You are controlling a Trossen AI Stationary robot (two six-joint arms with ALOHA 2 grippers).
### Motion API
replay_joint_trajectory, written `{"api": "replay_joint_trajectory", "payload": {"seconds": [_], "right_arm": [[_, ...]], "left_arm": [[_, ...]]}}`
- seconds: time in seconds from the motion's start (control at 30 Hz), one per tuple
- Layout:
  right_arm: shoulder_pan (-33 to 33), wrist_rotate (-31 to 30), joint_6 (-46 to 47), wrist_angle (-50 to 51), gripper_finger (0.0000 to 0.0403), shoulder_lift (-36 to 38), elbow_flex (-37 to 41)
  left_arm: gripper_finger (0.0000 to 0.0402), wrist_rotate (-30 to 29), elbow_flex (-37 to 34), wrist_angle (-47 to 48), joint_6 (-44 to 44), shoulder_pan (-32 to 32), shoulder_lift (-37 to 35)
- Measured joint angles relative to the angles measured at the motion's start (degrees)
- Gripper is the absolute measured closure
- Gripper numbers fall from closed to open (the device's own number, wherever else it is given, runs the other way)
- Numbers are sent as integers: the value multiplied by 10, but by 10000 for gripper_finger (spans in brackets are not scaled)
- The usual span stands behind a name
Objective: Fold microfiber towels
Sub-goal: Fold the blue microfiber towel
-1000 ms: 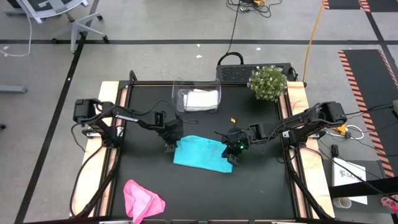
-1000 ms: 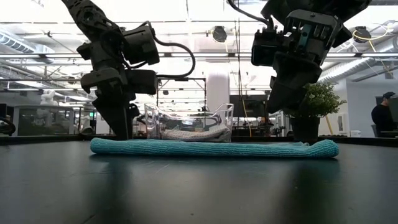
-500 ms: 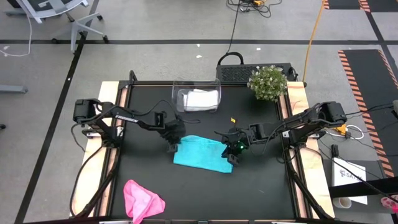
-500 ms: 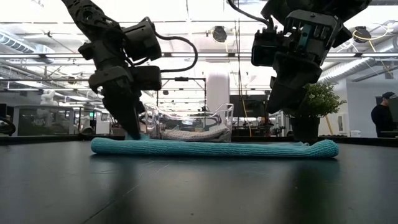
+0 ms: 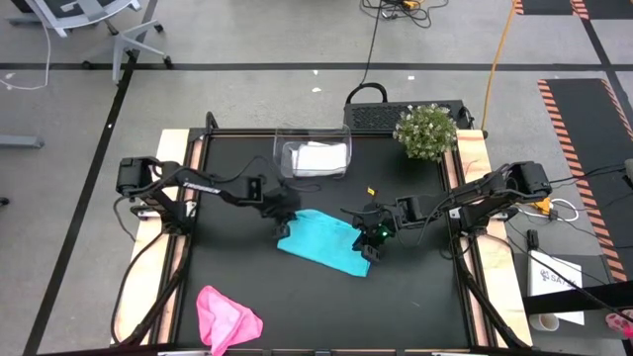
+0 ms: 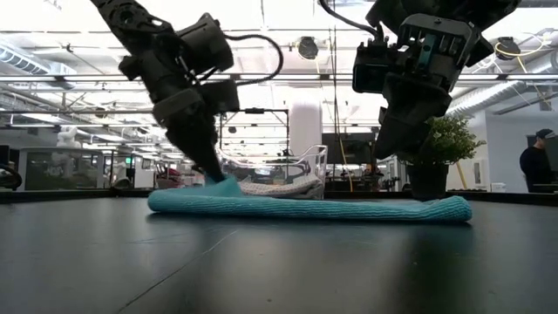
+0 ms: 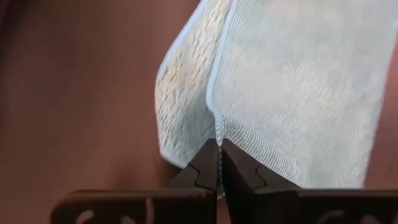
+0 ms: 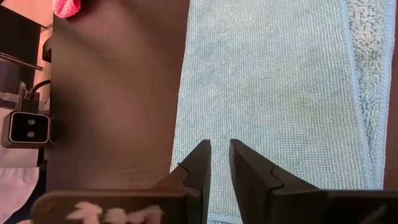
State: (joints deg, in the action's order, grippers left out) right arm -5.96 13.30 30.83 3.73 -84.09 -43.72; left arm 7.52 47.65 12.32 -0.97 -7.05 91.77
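A teal towel (image 5: 321,240) lies flat in the middle of the black table. My left gripper (image 5: 284,225) is shut on the towel's left edge, which stands up in a small peak (image 6: 225,185). My right gripper (image 5: 368,247) hovers over the towel's right end with its fingers (image 8: 198,163) a narrow gap apart and the teal cloth (image 8: 267,81) showing between them. A pink towel (image 5: 226,318) lies crumpled at the near left. A pale towel (image 5: 318,156) rests inside the clear tub (image 5: 287,148) at the far edge. My left gripper pinches the teal towel's hemmed left edge (image 7: 217,127) between its two fingertips, which slant down from the table's left. That edge is raised a little and curls so the underside (image 7: 180,93) shows. The rest of the towel lies on the table. Whether my right gripper touches the towel, I cannot tell.
A potted plant (image 5: 425,131) stands at the far right corner. Bare black table (image 5: 326,307) stretches between the teal towel and the near edge. A person (image 6: 536,161) sits in the room beyond the table.
My left gripper has shut on the teal towel's left edge, tipped, and risen a little while going toward the table's right. The towel's left end has slid rightward and lifted into a small peak. Its right end stays in place.
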Motion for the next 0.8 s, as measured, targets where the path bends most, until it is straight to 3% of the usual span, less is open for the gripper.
{"api": "replay_joint_trajectory", "payload": {"seconds": [0.13, 0.37, 0.6, 0.8], "right_arm": [[0, 0, 0, 1, 351, 0, 0], [0, 0, 4, 2, 351, 0, 0], [0, 0, 15, 29, 351, 0, 0], [6, -33, 49, 122, 351, 0, 0]], "left_arm": [[392, -12, 38, 13, 38, 0, 0], [383, -87, 62, 43, 99, -12, -1], [393, -86, 63, 31, 99, -21, 24], [387, -86, 62, 37, 95, -21, 32]]}}
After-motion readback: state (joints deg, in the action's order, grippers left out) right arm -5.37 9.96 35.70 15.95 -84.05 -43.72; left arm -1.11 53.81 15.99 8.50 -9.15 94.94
